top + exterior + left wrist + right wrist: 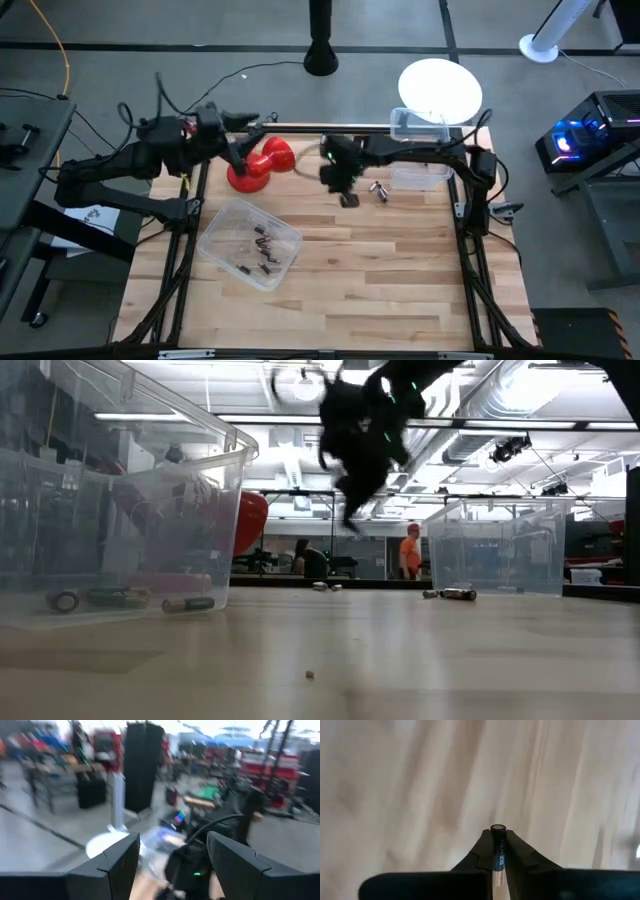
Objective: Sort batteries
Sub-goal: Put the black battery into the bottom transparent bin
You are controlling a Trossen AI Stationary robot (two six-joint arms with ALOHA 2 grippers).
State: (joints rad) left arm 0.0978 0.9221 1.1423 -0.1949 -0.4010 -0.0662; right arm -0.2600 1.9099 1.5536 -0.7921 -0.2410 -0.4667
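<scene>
My right gripper point(349, 200) hangs over the middle of the table, raised above the wood in the low view point(347, 515), and is shut on a dark battery point(497, 851). Two loose batteries point(378, 190) lie on the table just to its right. The near-left clear bin point(285, 232) holds several dark batteries point(262, 250), which lie on its floor point(100, 598). A second clear bin point(420, 150) stands at the far right. My left gripper point(172, 862) is open beside the red plunger-like tool point(262, 163), with nothing between its fingers. My right gripper pinches the battery between its two fingers point(520, 852), which point down from above. The battery lies along the fingers, and its round end point(497, 827) sticks out just past the tips. It is lifted clear of the table.
A white round disc point(440, 90) lies beyond the far right bin. A black post base point(320, 60) stands past the far edge. The two loose batteries point(450, 594) lie on the wood just left of the right bin point(500, 550). People stand in the room behind. Bare wood point(380, 280) spreads along the near side.
</scene>
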